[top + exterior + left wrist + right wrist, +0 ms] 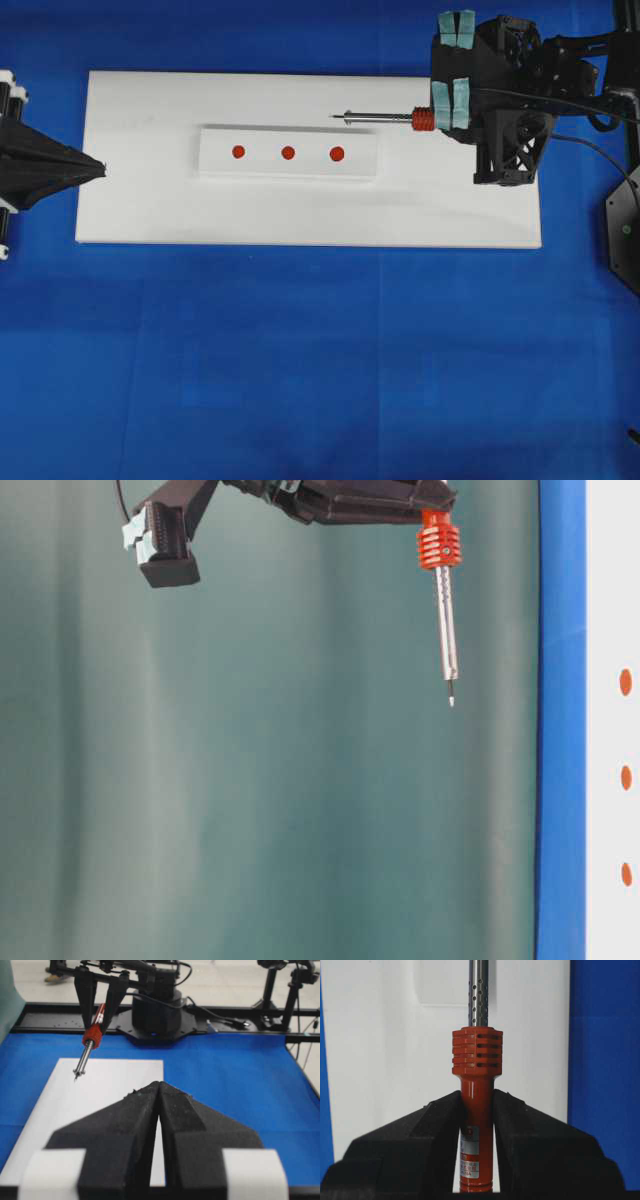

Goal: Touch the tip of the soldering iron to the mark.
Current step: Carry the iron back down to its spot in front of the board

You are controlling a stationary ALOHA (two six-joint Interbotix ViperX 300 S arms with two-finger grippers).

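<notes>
The right pincer (477,1110) clamps the soldering iron (390,118) by its ribbed red-orange handle, shiny perforated shaft hanging above the white board (140,210), short of the middle red mark (288,153). Left pincer (159,1105) sits clenched, empty.

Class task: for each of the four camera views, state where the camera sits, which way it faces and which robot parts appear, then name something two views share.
Overhead exterior: above, facing down at the white board; shows left gripper and right gripper.
Table-level exterior: low, sideways on; shows the right arm holding the soldering iron aloft.
Left wrist: behind its shut fingers, facing the right arm.
Right wrist: behind fingers clamping the iron's handle.
Shared: all four show the iron; overhead and table-level show the mark.
</notes>
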